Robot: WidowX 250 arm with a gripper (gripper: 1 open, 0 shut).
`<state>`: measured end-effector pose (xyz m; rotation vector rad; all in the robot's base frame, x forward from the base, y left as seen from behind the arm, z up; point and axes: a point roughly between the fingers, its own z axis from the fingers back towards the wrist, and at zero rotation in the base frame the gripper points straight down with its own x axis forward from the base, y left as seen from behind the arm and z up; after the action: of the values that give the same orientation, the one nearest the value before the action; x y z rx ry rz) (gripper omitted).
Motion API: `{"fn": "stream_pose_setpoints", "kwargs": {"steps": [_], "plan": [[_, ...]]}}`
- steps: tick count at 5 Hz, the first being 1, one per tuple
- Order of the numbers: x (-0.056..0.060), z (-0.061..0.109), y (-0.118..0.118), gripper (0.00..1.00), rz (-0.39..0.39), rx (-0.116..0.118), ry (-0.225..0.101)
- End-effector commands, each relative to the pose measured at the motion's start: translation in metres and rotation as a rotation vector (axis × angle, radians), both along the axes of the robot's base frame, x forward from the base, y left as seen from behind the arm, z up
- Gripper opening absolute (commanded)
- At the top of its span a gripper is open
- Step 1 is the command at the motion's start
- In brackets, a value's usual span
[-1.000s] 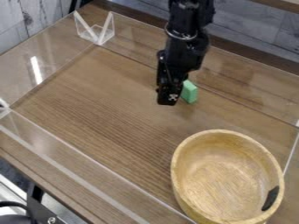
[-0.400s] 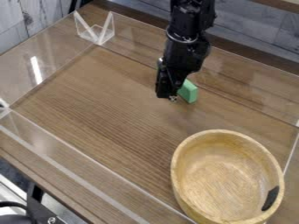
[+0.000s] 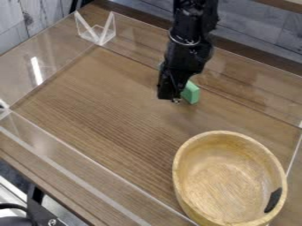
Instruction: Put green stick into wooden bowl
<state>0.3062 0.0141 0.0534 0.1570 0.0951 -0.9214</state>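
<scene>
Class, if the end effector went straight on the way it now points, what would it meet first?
Probably the brown wooden tabletop, just below the black end effector. The bright green block-like stick lies right at its fingers, perhaps between them; one view leaves that depth unclear.

A single black, jointed robot arm (image 3: 189,44) reaches in from the top edge of the view and points downward, its dark segments bulky and angular. At its lower end is the black mechanical hand (image 3: 177,91), pointing down, low over the wooden counter (image 3: 112,106). The hand is shut; whether its tips touch the surface cannot be told, as they are small and dark.
</scene>
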Motion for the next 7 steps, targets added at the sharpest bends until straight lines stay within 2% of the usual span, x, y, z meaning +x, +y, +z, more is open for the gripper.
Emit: {"fn": "stream_pose_setpoints", "kwargs": {"steps": [1, 4, 6, 7], "plan": [[0.007, 0.008, -0.001, 0.00, 0.002, 0.009, -0.042], [0.010, 0.004, -0.001, 0.00, 0.017, 0.019, -0.052], [0.011, 0.005, -0.001, 0.00, 0.024, 0.018, -0.055], [0.011, 0.028, -0.002, 0.00, 0.071, 0.038, -0.100]]}}
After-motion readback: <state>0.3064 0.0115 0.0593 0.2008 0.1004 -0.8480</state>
